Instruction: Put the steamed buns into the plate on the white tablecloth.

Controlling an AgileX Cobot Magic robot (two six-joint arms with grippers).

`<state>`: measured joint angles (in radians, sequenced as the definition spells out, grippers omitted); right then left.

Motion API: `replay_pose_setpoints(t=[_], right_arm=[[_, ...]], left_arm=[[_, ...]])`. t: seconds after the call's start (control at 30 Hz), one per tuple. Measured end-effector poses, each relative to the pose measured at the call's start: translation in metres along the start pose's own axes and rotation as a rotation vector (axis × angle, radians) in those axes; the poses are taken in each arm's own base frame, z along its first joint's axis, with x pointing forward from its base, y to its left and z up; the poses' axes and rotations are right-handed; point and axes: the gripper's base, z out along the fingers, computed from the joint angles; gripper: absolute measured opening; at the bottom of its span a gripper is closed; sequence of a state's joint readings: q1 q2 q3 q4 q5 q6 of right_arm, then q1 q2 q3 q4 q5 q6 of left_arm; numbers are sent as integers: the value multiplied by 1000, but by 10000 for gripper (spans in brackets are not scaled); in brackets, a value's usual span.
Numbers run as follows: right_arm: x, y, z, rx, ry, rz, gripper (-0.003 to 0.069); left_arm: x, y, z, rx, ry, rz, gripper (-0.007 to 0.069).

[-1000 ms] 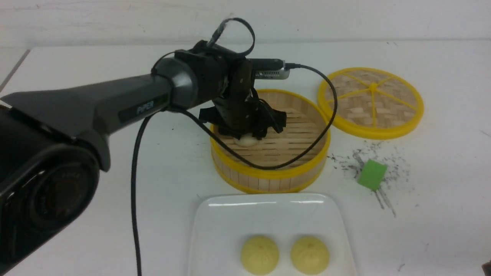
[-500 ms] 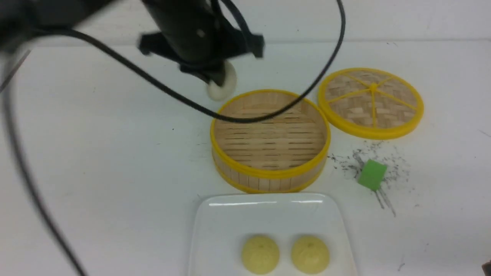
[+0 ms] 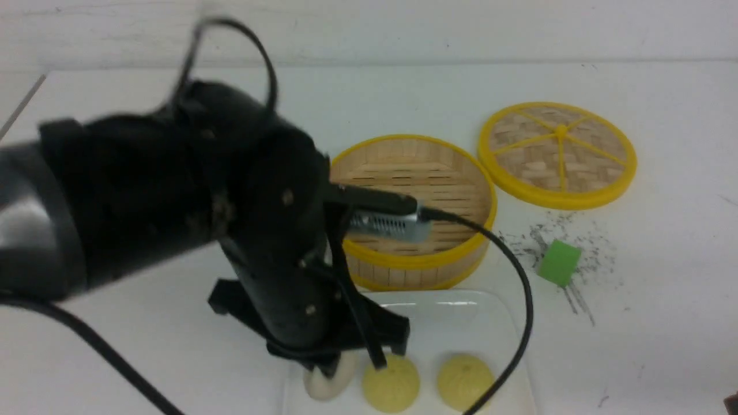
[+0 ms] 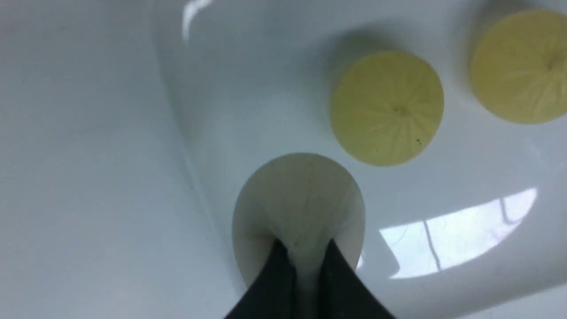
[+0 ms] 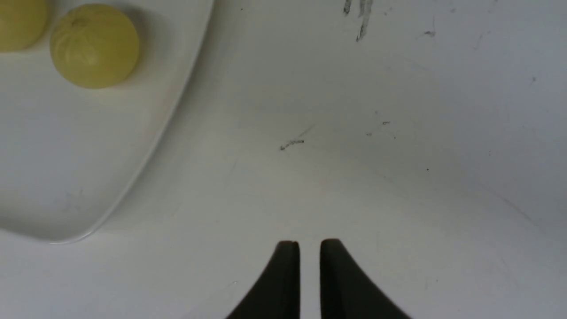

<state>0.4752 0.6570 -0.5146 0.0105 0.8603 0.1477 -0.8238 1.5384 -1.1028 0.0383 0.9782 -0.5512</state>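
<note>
My left gripper (image 3: 333, 366) is shut on the off-white steamed bun (image 3: 324, 385) and holds it at the left edge of the white plate (image 3: 461, 314). In the left wrist view the two fingers (image 4: 277, 270) pinch this bun (image 4: 299, 195) just inside the plate's rim (image 4: 177, 110); I cannot tell whether it touches the plate. Two pale yellow buns (image 3: 391, 383) (image 3: 464, 380) lie on the plate to its right. My right gripper (image 5: 308, 248) is partly open and empty over the white tablecloth (image 5: 376, 133), beside the plate's corner (image 5: 88, 177).
The yellow-rimmed bamboo steamer (image 3: 426, 184) stands behind the plate and holds no buns in the part I see. Its woven lid (image 3: 556, 153) lies at the back right. A green cube (image 3: 558, 262) sits among dark scuffs right of the steamer. The left arm's cable (image 3: 522, 300) hangs over the plate.
My left gripper lifted the off-white bun out of the steamer, swung up and to the left, then came toward me and down to the plate's left edge. The yellow buns stayed put.
</note>
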Motion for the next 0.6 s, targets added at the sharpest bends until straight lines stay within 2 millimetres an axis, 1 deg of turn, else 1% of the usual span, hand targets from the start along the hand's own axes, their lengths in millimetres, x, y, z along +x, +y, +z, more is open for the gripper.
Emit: replay_pose_setpoints(t=[0.07, 0.13, 0.17, 0.2, 0.23, 0.33, 0.4, 0.43, 0.47, 0.5, 0.6], right_arm=[[0, 0, 0, 0, 0, 0, 99], [0, 0, 0, 0, 0, 0, 101], [0, 0, 0, 0, 0, 0, 101], [0, 0, 0, 0, 0, 0, 104], [0, 0, 0, 0, 0, 0, 104], [0, 0, 0, 0, 0, 0, 110], [0, 0, 0, 0, 2, 0, 111], [0, 0, 0, 0, 3, 0, 111], [1, 0, 0, -1, 13, 2, 113], [2, 0, 0, 0, 19, 0, 113], [3, 0, 0, 0, 35, -11, 110]], left_arm=[[4, 1, 16, -17, 2, -58, 55], [3, 2, 28, -47, 2, -102, 78], [3, 2, 29, -49, 0, -105, 81], [1, 3, 36, -67, -9, -121, 116], [0, 3, 37, -69, -11, -119, 116], [-4, 0, 49, -64, -28, -133, 211], [-6, -1, 53, -58, -33, -138, 273], [-6, -1, 53, -58, -33, -138, 286], [-6, -1, 53, -53, -33, -145, 333], [-6, -2, 53, -51, -34, -146, 354], [-12, -5, 45, -32, -58, -151, 417]])
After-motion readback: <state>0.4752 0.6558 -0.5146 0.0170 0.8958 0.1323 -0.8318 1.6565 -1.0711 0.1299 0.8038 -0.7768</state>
